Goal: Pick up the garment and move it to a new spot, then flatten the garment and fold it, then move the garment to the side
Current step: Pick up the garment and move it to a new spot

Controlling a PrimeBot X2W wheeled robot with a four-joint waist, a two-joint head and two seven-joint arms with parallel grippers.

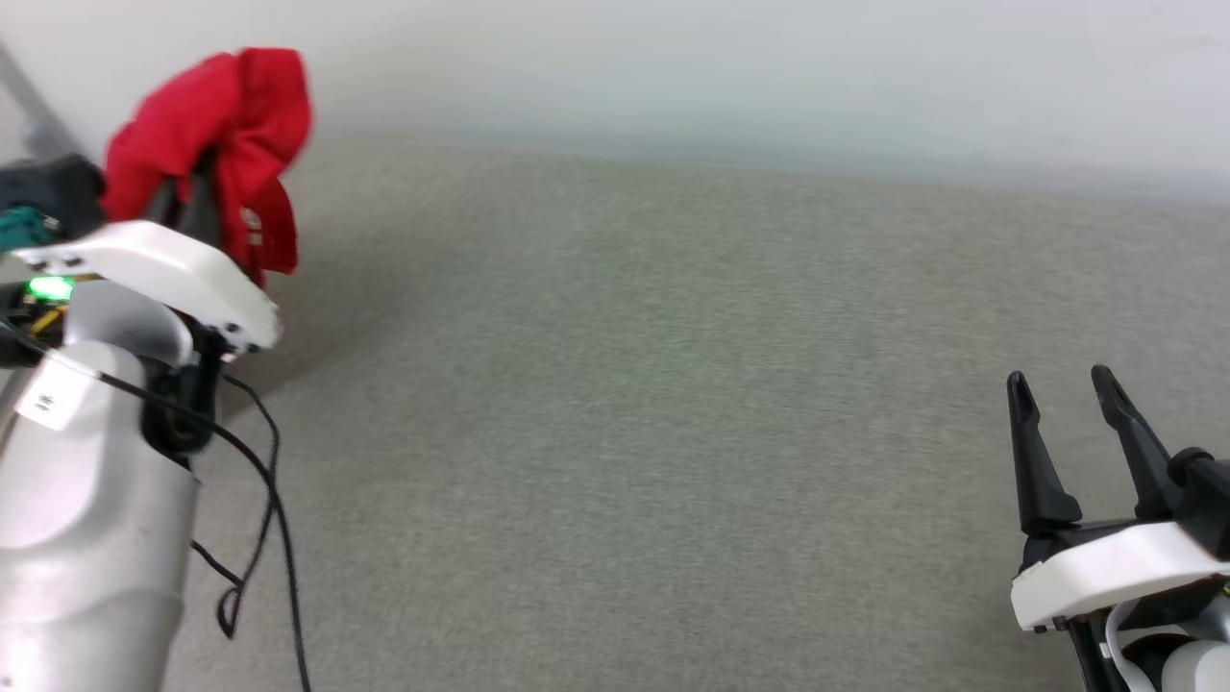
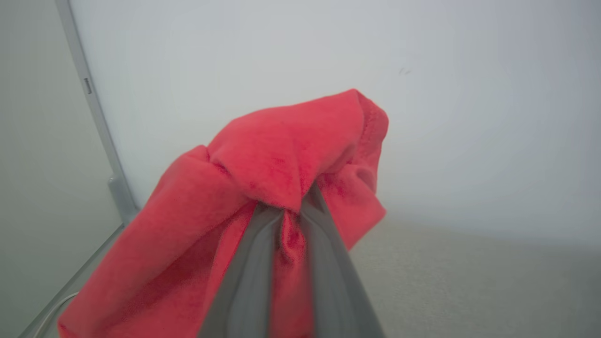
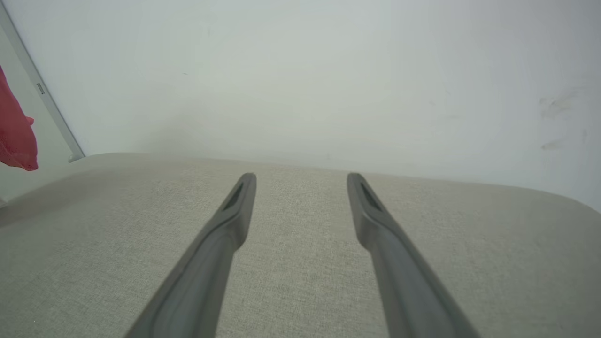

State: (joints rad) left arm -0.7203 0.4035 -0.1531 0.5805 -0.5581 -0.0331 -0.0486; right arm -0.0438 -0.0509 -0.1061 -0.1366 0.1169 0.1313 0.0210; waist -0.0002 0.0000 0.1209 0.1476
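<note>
The pick-up looks done. Above the far left corner of the fabric-covered bench (image 1: 673,404), the left gripper (image 2: 287,209) pinches its jaws narrowly on a bunch of the red garment (image 1: 240,125), which hangs raised. Placing, flattening, folding and moving it aside remain. At the near right edge, the right gripper (image 1: 1062,384) holds its jaws wide and empty.

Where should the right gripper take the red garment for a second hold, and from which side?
Probably the loose fold drooping on the right side of the red garment, approached from the robot's right by the open right gripper. The left gripper is shut on the bunched cloth, so that hanging flap looks free and clear of that grip.
</note>
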